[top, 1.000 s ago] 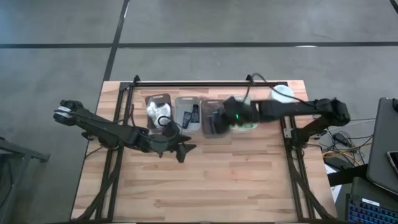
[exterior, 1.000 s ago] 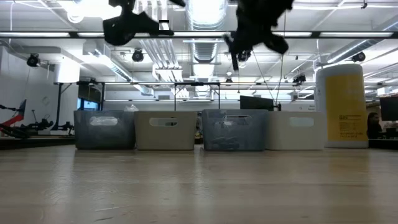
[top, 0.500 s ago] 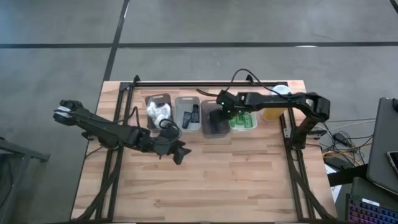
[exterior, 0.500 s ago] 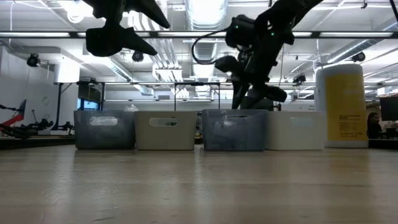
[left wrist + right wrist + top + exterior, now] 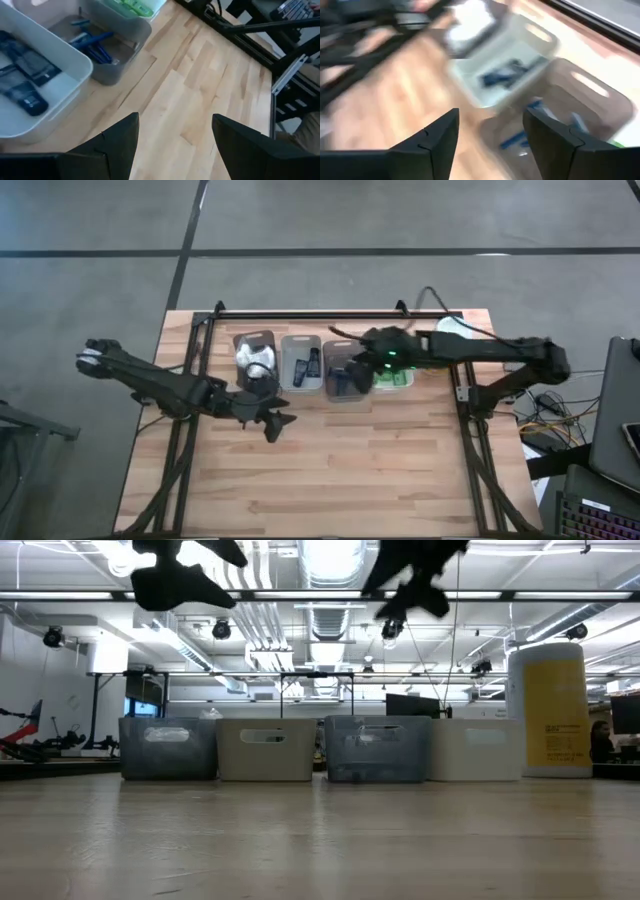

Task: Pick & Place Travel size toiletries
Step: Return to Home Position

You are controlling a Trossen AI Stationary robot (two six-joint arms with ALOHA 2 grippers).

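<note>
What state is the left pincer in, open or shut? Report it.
Open. In the left wrist view the left pincer shows its two dark fingers spread, with table wood showing between them.

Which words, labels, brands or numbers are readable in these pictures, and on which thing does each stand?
No text reads clearly.
Tall yellow canister with white lid: small dark print, too small to read.
Small dark tubes in the white plastic bin: pale label marks, too blurred to read.

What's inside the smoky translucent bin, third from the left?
Slim blue razors lie on the floor of the smoky translucent bin. In the high view the right arm hangs over it and hides part of the inside, so no count.
</note>
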